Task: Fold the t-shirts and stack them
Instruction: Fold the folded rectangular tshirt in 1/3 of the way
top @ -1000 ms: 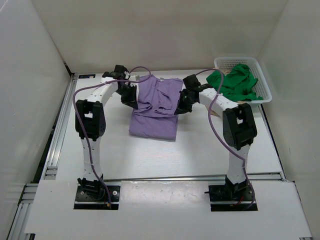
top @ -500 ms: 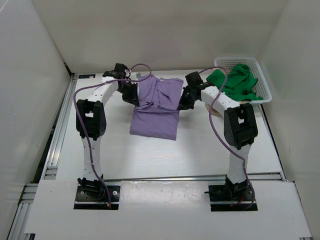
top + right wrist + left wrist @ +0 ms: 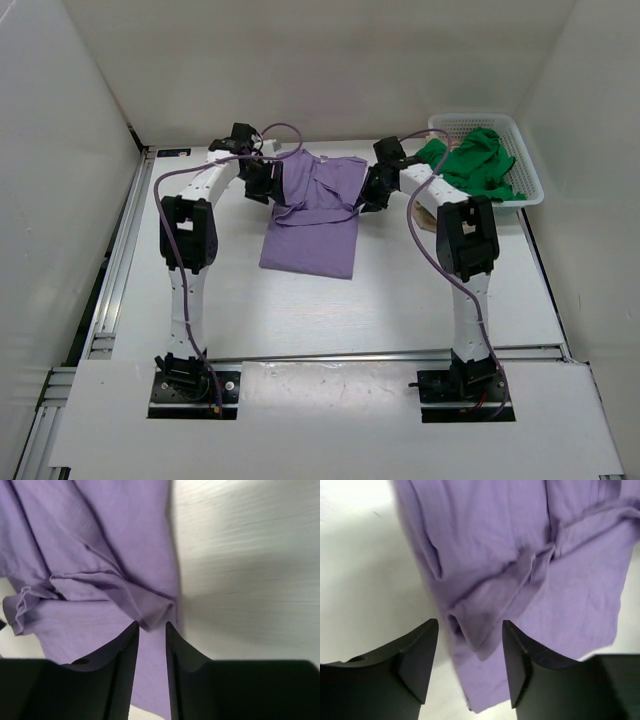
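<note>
The lavender t-shirt [image 3: 310,225] lies partly folded on the table's middle, its far half doubled over in creased layers. My left gripper [image 3: 266,184] hovers over the shirt's left edge. In the left wrist view its jaws [image 3: 469,625] stand open, with a loose fold of lavender cloth [image 3: 520,540] lying below the gap. My right gripper [image 3: 369,194] is over the shirt's right edge. Its jaws [image 3: 151,625] are open by a narrow gap, and a corner of the lavender cloth [image 3: 100,545] lies just ahead of the tips. The green t-shirt [image 3: 470,165] is bunched in the basket. A bit of beige cloth can be made out under the right arm.
A white mesh basket [image 3: 531,177] stands at the back right, close behind the right arm. White walls enclose the table on three sides. A rail runs along the left edge [image 3: 115,270]. Bare white table [image 3: 300,320] lies in front of the shirt.
Both grippers moved slightly toward the back and opened, letting go of the lavender cloth they were shut on. The shirt's near edge stayed in place.
</note>
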`<state>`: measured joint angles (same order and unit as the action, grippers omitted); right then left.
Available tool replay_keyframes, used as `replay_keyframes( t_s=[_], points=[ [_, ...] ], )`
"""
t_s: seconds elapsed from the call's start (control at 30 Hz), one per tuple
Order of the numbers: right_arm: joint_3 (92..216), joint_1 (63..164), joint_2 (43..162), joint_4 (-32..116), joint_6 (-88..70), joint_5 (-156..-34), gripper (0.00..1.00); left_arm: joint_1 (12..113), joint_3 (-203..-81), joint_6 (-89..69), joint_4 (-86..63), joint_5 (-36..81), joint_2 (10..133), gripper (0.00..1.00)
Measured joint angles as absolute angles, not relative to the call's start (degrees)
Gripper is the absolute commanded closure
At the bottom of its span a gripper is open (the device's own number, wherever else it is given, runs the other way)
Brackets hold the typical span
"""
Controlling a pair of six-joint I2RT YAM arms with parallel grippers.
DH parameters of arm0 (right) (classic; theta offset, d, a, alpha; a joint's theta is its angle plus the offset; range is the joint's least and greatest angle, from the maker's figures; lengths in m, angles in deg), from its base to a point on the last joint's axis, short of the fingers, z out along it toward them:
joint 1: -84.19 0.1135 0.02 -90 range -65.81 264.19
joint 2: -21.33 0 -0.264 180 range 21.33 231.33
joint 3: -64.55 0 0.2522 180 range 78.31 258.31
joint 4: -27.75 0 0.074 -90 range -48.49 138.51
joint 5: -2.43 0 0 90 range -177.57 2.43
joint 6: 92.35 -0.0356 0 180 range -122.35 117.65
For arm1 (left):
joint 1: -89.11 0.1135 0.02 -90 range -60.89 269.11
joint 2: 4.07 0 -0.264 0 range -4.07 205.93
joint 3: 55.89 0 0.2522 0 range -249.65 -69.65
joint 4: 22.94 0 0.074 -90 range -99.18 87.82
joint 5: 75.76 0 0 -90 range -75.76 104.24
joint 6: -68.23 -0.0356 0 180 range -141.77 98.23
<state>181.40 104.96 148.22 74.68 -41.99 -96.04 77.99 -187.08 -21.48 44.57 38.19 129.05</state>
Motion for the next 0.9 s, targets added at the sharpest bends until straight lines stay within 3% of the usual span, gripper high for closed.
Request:
replay_keyframes(
  t_s=[0.1, 0.2, 0.33, 0.4, 0.53, 0.63, 0.9],
  points=[
    [181.82, 104.46, 147.61, 74.5, -40.44, -94.88, 0.67, 78.47, -190.2, -21.43, 43.9, 35.96, 129.25, 0.25],
    [180.31, 105.45, 144.64, 73.78, -37.31, -93.11, 0.71, 79.41, -190.57, -21.45, 42.56, 33.42, 127.43, 0.25],
    [178.47, 111.92, 140.22, 72.99, -33.23, -90.51, 0.91, 80.81, -184.32, -21.43, 39.98, 30.89, 120.83, 0.38],
    [178.62, 116.4, 139.98, 71.81, -32.31, -90.2, 0.95, 81.25, -179.65, -21.5, 39.68, 30.1, 116.7, 0.54],
    [180.92, 122.52, 143.56, 71.42, -32.33, -90.77, 0.99, 78.89, -173.98, -21.41, 39.33, 29.62, 112.74, 0.69],
    [182.1, 123.08, 146.82, 71.46, -33.9, -90.45, 1.0, 74.06, -171.38, -21.52, 38.94, 27.26, 112.74, 0.73],
    [181.55, 118.01, 148.35, 71.81, -39.37, -90.07, 1.0, 65.6, -169.35, -21.54, 39.18, 22.89, 114.14, 0.7]
  ],
)
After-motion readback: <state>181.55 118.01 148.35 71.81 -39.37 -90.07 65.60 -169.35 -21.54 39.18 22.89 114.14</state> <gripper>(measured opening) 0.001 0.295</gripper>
